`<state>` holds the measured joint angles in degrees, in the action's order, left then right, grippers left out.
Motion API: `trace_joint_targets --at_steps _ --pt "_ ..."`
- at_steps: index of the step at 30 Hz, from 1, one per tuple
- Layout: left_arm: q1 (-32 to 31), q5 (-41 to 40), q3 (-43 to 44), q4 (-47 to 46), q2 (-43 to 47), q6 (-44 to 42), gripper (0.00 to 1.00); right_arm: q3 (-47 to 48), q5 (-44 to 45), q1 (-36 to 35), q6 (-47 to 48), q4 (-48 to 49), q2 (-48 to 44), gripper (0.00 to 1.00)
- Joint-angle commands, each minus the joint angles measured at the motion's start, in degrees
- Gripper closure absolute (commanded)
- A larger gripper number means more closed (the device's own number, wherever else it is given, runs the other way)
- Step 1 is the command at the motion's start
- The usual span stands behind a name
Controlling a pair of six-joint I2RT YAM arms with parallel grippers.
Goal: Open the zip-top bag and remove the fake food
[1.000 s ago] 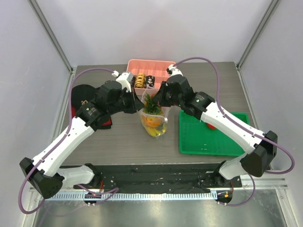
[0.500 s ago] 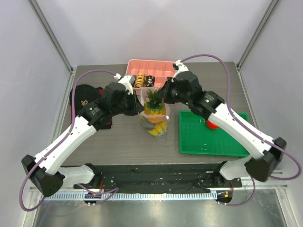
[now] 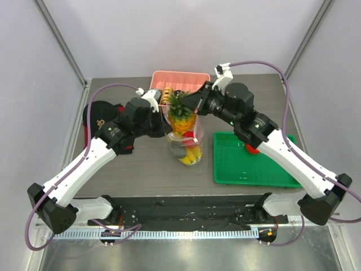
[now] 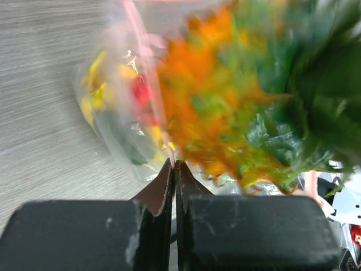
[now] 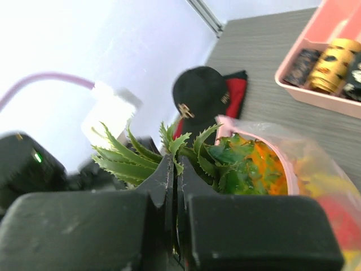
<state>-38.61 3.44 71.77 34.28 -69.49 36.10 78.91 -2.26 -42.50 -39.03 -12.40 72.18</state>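
The clear zip-top bag (image 3: 189,145) hangs open above the table, with yellow, red and dark green fruit still inside it (image 4: 121,107). My left gripper (image 3: 164,127) is shut on the bag's pink zip edge (image 4: 169,152). My right gripper (image 3: 190,105) is shut on the green crown (image 5: 169,149) of the orange pineapple (image 3: 181,120), which stands most of the way out of the bag's mouth (image 5: 265,169). One red round fruit (image 3: 251,149) lies at the right arm's side on the green tray.
A pink bin (image 3: 192,81) with brown and dark rings stands behind the bag. A green tray (image 3: 248,166) lies at the right. A black and red cap (image 3: 97,114) lies at the left, also in the right wrist view (image 5: 200,96).
My right gripper has risen and drawn the pineapple up out of the bag by its crown. My left gripper holds the bag's edge in about the same place.
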Motion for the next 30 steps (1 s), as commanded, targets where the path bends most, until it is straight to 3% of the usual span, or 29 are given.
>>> trace_joint_targets --at_steps 1,9,12,18,20,27,30 --pt "-0.06 0.95 0.56 -2.03 0.85 0.82 1.0 9.05 -2.48 0.75 -6.76 10.02 1.3 0.99" --pt "-0.06 -3.09 1.89 -0.01 0.76 0.29 1.0 12.05 -1.78 7.6 -9.31 6.35 -5.47 0.99" --pt "-0.06 -3.09 2.59 -0.44 0.59 0.2 1.0 11.35 -8.0 10.77 -17.82 4.84 -4.52 0.99" --pt "-0.06 -5.81 5.22 -1.94 0.59 -0.59 1.0 7.39 -23.12 11.91 -32.13 21.16 -0.82 0.99" --pt "-0.06 -5.99 6.19 -1.07 -0.11 -1.03 1.0 7.83 -26.19 11.21 -33.56 25.58 0.76 0.99" --pt "0.29 -8.09 10.14 -0.18 -2.22 -0.5 1.0 11.79 -39.11 10.33 -34.89 24.37 6.74 0.98" --pt "0.38 -9.41 9.97 -1.32 -1.26 -0.68 1.0 7.33 -42.03 10.25 -38.22 23.82 7.19 0.98"
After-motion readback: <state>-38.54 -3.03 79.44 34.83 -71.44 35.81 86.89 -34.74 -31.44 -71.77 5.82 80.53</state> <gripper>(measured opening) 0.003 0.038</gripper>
